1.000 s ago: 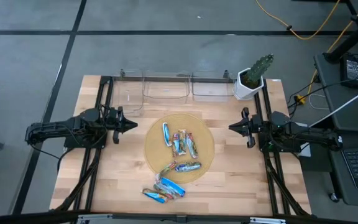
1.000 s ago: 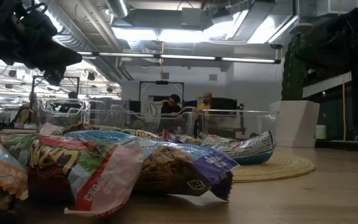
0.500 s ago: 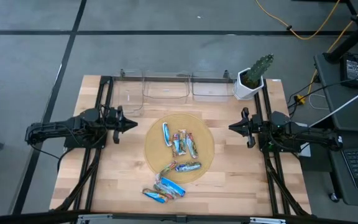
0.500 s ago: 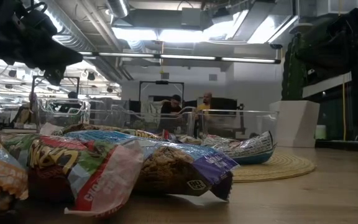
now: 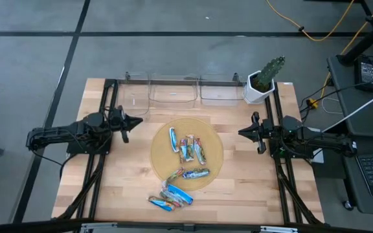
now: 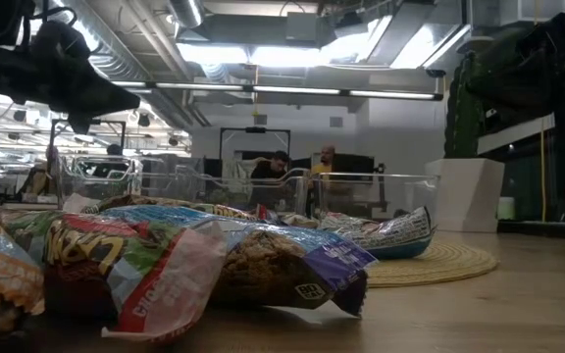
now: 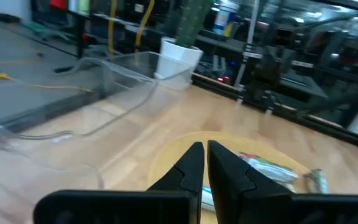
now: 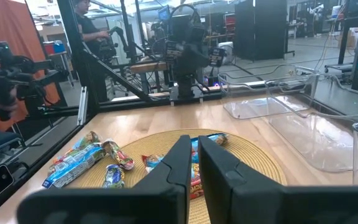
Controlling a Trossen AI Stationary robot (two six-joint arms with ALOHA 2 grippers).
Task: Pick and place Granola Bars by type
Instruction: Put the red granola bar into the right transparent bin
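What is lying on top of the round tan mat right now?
Several granola bars lie on the round mat, some overlapping. A few more bars sit off it on the wooden table. Whatever lies beneath the overlapping bars is covered.

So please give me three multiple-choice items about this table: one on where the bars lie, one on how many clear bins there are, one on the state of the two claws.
1. Where do most granola bars lie?
A. in the clear bins
B. on the round mat
C. beside the plant pot

2. How many clear bins stand along the far edge?
A. one
B. three
C. five

3. How are the left claw and right claw?
A. both shut, empty
B. both holding bars
C. left wide open

Answers: 1 B, most lie on the round mat, a few on the wood near it. 2 B, three stand side by side. 3 A, fingers together at the table's sides, nothing between.
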